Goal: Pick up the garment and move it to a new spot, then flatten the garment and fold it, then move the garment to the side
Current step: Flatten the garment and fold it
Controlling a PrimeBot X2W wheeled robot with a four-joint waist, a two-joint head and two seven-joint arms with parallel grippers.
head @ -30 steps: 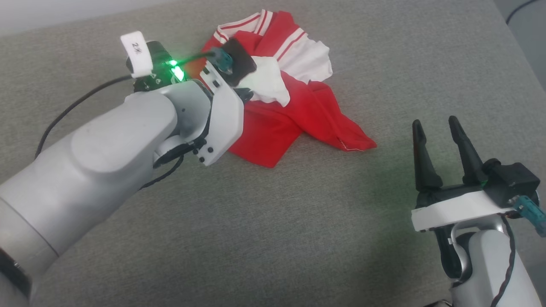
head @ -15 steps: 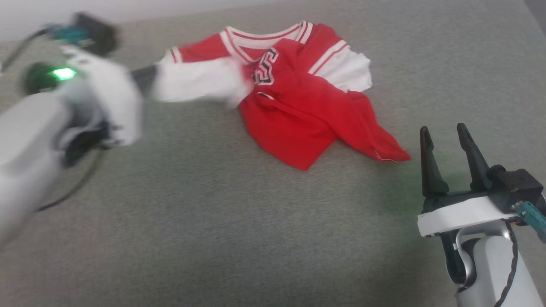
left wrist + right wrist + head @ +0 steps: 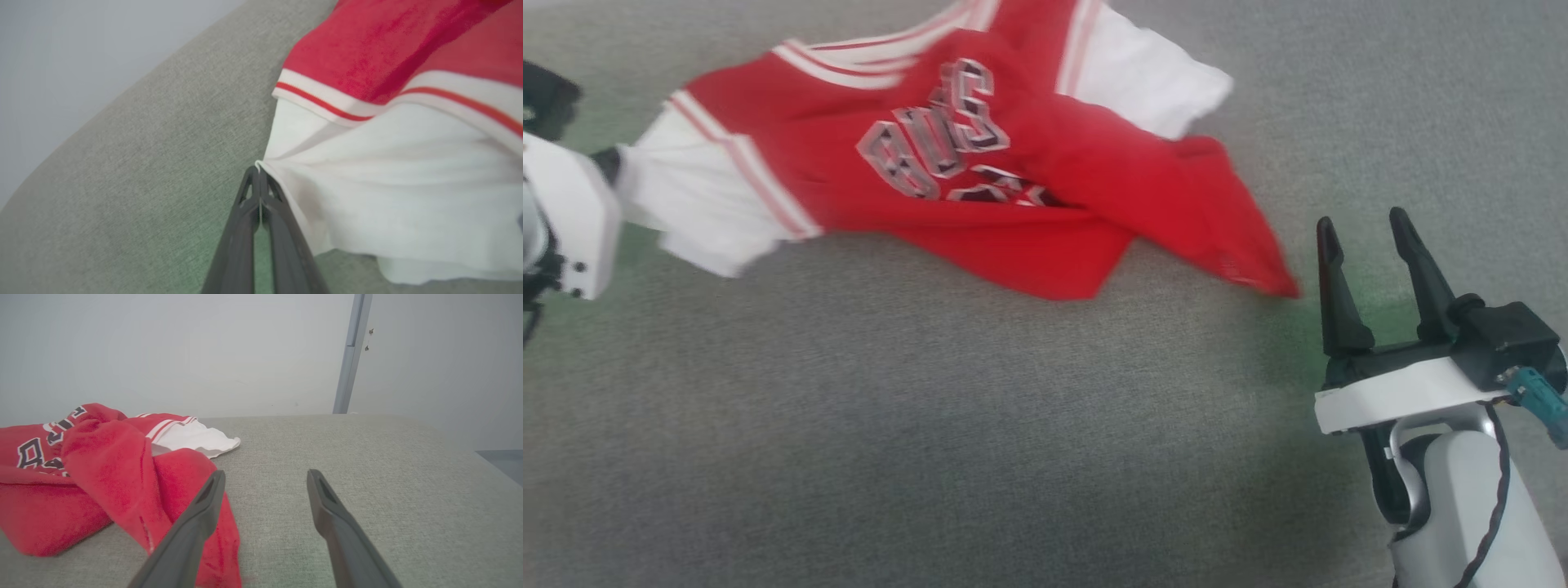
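the red shirt (image 3: pixel 1029 188) stretches across the upper half of the head view on the grey cloth surface (image 3: pixel 931 425), one white sleeve drawn out toward the left edge. the left claw (image 3: pixel 258 173) is pinched tight on that sleeve's white edge. the right claw (image 3: pixel 1361 219), at the lower right, stands wide apart and empty, close to the shirt's red hem. the sleeve seems raised off the surface, though blur leaves that unsure.

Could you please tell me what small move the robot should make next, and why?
Probably open the left hand to let go of the sleeve, then move the open right hand to the other white sleeve: the left hand is shut on the white sleeve end, yet the garment lies rumpled.
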